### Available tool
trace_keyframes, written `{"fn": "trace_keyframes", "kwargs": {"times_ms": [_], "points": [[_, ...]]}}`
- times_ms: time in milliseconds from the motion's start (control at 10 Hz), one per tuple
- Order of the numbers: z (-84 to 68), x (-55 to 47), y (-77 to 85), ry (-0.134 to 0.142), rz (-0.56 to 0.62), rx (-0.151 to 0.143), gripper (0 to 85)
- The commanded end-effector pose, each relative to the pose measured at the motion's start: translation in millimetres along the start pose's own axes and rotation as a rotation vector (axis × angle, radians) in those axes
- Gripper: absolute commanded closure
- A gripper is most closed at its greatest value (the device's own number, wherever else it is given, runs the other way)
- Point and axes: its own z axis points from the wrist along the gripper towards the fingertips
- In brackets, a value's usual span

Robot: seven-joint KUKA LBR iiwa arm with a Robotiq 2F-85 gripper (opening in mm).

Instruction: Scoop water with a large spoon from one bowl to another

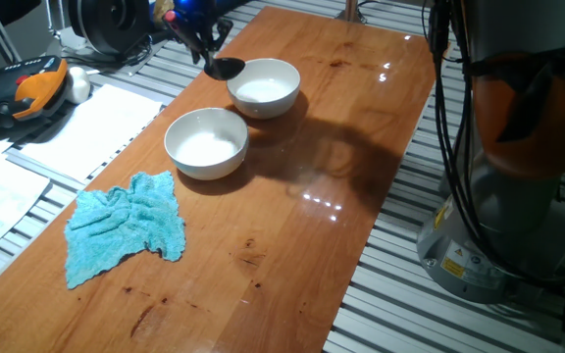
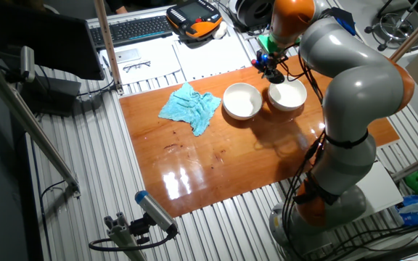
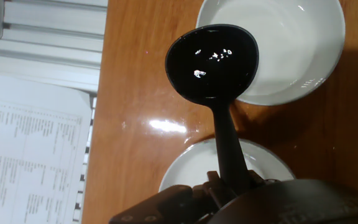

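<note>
Gripper (image 3: 229,186) clamped on large spoon (image 3: 213,62) handle, cup w/ water (image 3: 211,59) glints, betw. two white bowls (image 1: 207,143) (image 1: 264,87)

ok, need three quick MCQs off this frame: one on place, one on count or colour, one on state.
1. Where is the ladle cup?
A. at a bowl's rim
B. over the cloth
C. on the paper

2. How many white bowls?
A. one
B. two
C. three

3. The ladle is
A. lying on the table
B. held by the gripper
C. sunk in a bowl

Answers:
1 A: the large spoon hangs by the rim of one bowl.
2 B: a second bowl sits beside it.
3 B: the gripper clamps its handle, cup above the table, far from the blue cloth.
</note>
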Motion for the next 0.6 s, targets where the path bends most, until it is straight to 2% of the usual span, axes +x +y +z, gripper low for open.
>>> {"fn": "trace_keyframes", "kwargs": {"times_ms": [0,200,500], "points": [[-1.3,5.3,1.2,-0.005,0.001,0.001,85.0],[-5.1,18.0,3.1,-0.012,0.004,0.002,85.0],[-1.4,31.7,4.9,-0.016,-0.015,-0.013,85.0]]}}
